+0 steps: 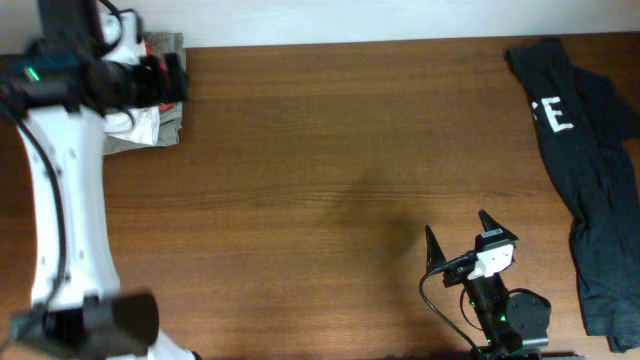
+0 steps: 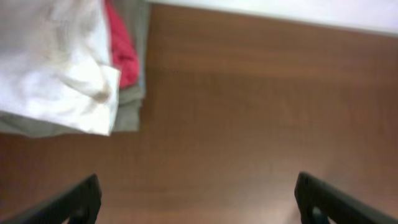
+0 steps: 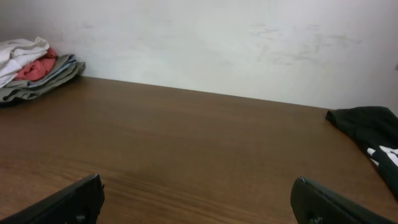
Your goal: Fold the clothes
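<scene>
A folded white garment (image 2: 56, 68) lies on top of a pile with a red (image 2: 122, 53) and grey-green garment at the table's far left corner (image 1: 150, 120); the pile also shows in the right wrist view (image 3: 34, 71). A black shirt with white lettering (image 1: 590, 170) lies crumpled along the right edge, also in the right wrist view (image 3: 373, 140). My left gripper (image 1: 165, 80) is open and empty, high above the table near the pile; in its wrist view (image 2: 196, 199) only bare wood lies between the fingers. My right gripper (image 1: 465, 235) is open and empty near the front edge.
The brown wooden table (image 1: 330, 150) stretches between the pile and the black shirt. A pale wall (image 3: 217, 43) stands behind the table's far edge. The left arm's white body (image 1: 60, 200) runs along the left side.
</scene>
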Motion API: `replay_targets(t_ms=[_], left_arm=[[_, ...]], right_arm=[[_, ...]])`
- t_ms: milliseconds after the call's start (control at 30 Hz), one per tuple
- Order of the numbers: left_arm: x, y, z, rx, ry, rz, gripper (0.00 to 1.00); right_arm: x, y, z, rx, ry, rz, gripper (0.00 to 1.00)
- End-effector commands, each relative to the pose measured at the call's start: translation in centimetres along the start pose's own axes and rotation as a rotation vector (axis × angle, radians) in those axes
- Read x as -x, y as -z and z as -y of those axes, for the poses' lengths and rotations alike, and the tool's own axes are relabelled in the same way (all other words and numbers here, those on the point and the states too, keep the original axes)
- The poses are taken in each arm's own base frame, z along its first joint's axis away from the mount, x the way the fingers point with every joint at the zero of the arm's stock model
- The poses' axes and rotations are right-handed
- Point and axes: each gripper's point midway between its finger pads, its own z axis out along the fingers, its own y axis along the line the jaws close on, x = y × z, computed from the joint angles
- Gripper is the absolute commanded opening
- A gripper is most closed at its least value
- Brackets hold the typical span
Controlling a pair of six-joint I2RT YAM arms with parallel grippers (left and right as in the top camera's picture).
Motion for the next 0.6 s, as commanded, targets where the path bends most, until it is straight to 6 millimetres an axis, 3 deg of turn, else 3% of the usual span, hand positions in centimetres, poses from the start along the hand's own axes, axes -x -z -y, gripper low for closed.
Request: replay_targets(t_ms=[0,133,200,333,433,567], left_arm=[[-5.4,2.4,1.2,-0.004,-0.173,0.089,0.99],[-11.5,2.8,0.6,0.007,-0.198,0.261,0.99],[-15.0,4.2,0.6,0.002,-0.203,0.484,0.99],[-18.5,6.2,0.3,-0.016,-0.167,0.870,0.99],[-20.2,5.3,-0.4,-0.005,-0.161,0.995,0.99],[-22.5,2.5,-1.4,0.014,-0.149,0.986,0.99]], right_arm=[[-0.3,0.0,-0.1,0.000,0.001,-0.005,0.99],[-0.3,0.0,-0.1,0.000,0.001,-0.005,0.99],[-0.3,0.0,-0.1,0.000,0.001,-0.005,0.99],[-0.3,0.0,-0.1,0.000,0.001,-0.006,0.99],[-0.3,0.0,-0.1,0.000,0.001,-0.005,0.99],[-0.3,0.0,-0.1,0.000,0.001,-0.005,0.99]])
